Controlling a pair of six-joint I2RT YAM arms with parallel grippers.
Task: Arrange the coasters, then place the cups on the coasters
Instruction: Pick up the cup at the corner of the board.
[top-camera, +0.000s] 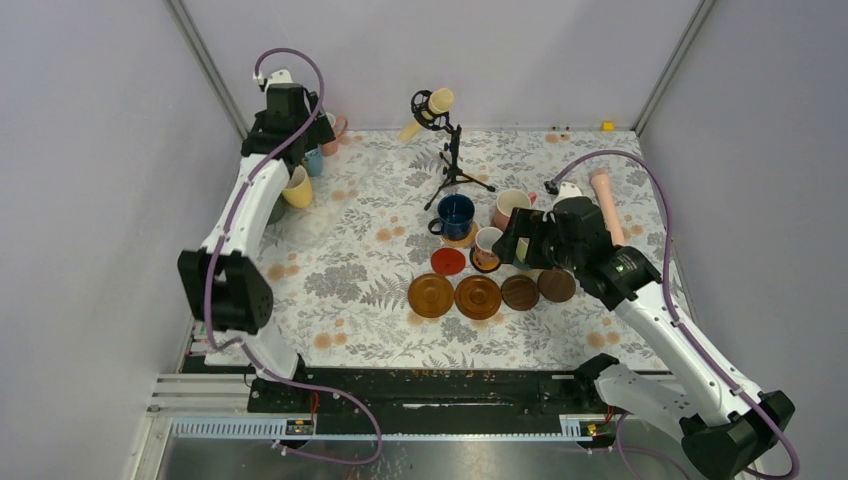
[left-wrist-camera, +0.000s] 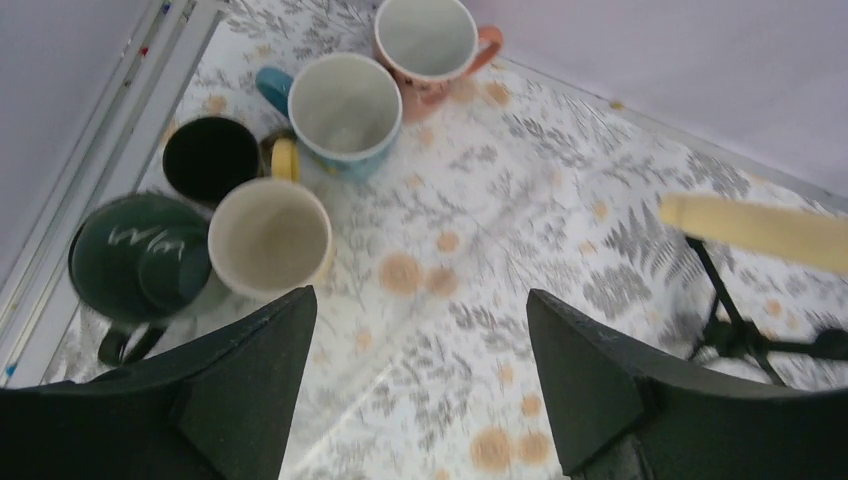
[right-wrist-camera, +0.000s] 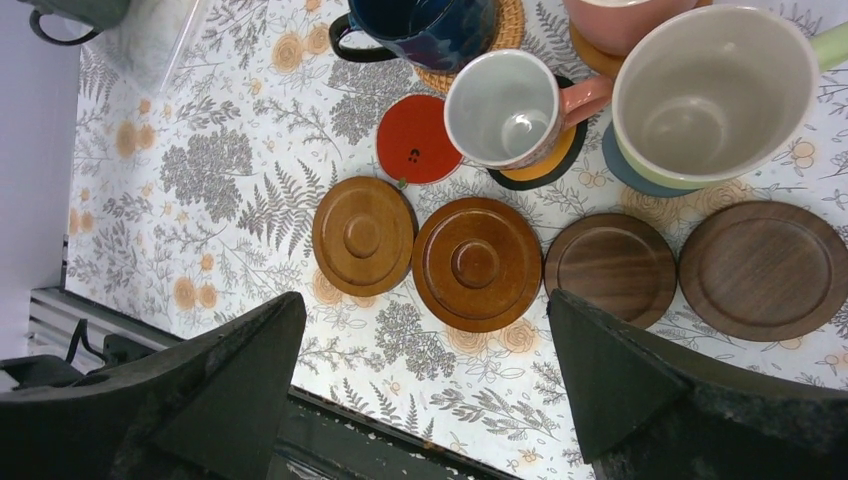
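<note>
The left end effector (left-wrist-camera: 420, 300) hangs open over the far left corner of the desk (top-camera: 350, 210), with nothing between its fingers. Below it five cups crowd together on the floral surface: a pink cup (left-wrist-camera: 425, 40), a light blue cup (left-wrist-camera: 345, 105), a black cup (left-wrist-camera: 210, 160), a cream cup (left-wrist-camera: 270, 240) and a dark green cup (left-wrist-camera: 135, 260). The right end effector (right-wrist-camera: 425, 300) is spread wide and empty above a row of four bare wooden discs: a mid-brown coaster (right-wrist-camera: 362, 235), a second mid-brown coaster (right-wrist-camera: 475, 262), a dark brown coaster (right-wrist-camera: 610, 268) and a second dark brown coaster (right-wrist-camera: 765, 270). Just behind the row lies a red coaster (right-wrist-camera: 415, 140), also bare. Beside it a small pink-handled cup (right-wrist-camera: 505, 108) stands on a black-rimmed orange coaster (right-wrist-camera: 545, 165), a pale green cup (right-wrist-camera: 710, 95) on a grey-blue coaster (right-wrist-camera: 620, 165), a navy cup (right-wrist-camera: 420, 30) on a woven tan coaster (right-wrist-camera: 500, 30), and a second pink cup (right-wrist-camera: 620, 15) on a brown coaster (right-wrist-camera: 588, 52). A microphone (top-camera: 430, 105) on a black stand (top-camera: 455, 165) rises farther back.
</note>
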